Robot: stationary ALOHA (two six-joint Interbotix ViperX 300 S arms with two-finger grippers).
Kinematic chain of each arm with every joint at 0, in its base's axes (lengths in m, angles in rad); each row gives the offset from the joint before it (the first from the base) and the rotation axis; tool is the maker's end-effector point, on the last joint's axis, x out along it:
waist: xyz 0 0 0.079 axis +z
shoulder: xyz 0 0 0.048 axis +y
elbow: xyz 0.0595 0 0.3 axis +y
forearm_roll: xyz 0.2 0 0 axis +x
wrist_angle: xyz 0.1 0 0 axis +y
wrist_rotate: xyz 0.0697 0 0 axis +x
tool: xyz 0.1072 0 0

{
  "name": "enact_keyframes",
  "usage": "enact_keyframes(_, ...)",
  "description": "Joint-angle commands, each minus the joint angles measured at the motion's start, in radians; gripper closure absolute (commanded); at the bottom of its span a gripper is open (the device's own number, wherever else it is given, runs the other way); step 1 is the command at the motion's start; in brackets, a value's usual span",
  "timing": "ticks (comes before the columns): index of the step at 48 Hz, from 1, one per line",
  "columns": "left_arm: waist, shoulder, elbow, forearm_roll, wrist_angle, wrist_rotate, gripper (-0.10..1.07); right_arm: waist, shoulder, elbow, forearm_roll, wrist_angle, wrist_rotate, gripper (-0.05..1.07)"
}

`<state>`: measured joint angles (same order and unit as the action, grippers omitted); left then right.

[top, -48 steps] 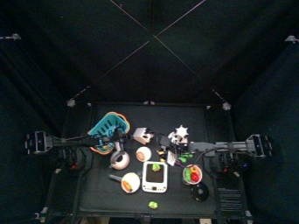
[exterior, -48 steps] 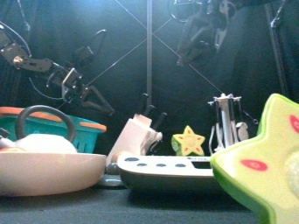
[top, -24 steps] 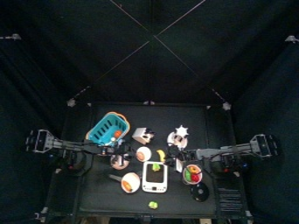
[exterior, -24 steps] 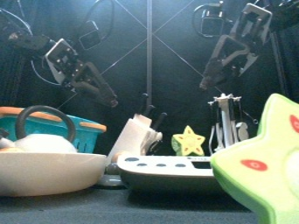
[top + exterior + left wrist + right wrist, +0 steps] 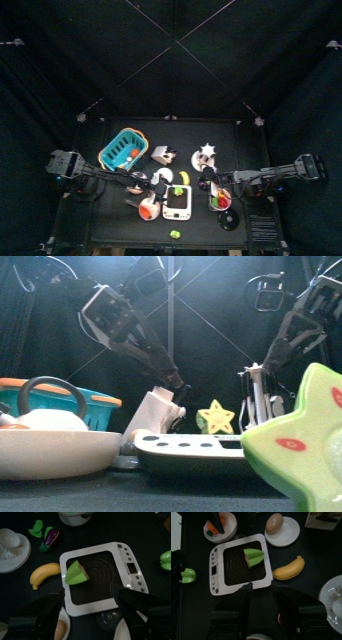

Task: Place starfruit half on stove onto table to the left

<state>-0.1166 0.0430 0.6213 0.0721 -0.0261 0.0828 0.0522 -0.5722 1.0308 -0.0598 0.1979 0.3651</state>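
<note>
The starfruit half (image 5: 75,573) is a green wedge lying on the black top of the white stove (image 5: 127,562). From the front it shows as a small yellow-green star (image 5: 215,417) on the stove (image 5: 201,446). My left gripper (image 5: 90,619) hovers over the stove's edge, open wide and empty, a short way from the fruit. My right gripper (image 5: 262,592) hangs over the table to the right of the stove (image 5: 218,567), open, with the starfruit half (image 5: 254,556) ahead of it. The black table (image 5: 114,225) lies beneath.
A banana (image 5: 43,573) lies on the table beside the stove. A teal basket (image 5: 123,148) stands at the back left. A white bowl (image 5: 54,446) and a big green star piece (image 5: 301,451) sit at the front edge. An egg rests on a white plate (image 5: 292,531).
Both arms have swung down and forward until their grippers hang close to the stove. The left gripper has opened wide.
</note>
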Motion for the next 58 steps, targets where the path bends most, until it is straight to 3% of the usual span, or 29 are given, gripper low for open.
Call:
enact_keyframes(1, 0.005, 0.054, -0.089, -0.025, 0.002, -0.002, -0.05, 0.002, -0.023, 0.006, 0.015, -0.009, 0.002, 0.28)
enact_keyframes(8, 0.014, 0.123, -0.143, -0.097, 0.011, -0.003, -0.05, 0.002, -0.026, 0.023, 0.025, -0.021, 0.002, 0.28)
enact_keyframes(20, 0.046, 0.169, -0.169, -0.265, -0.009, -0.002, -0.05, -0.002, -0.023, 0.028, 0.025, -0.029, 0.002, 0.28)
enact_keyframes(58, 0.049, 0.241, -0.196, -0.304, -0.041, -0.002, -0.04, -0.005, -0.006, 0.049, 0.031, -0.063, 0.002, 0.28)
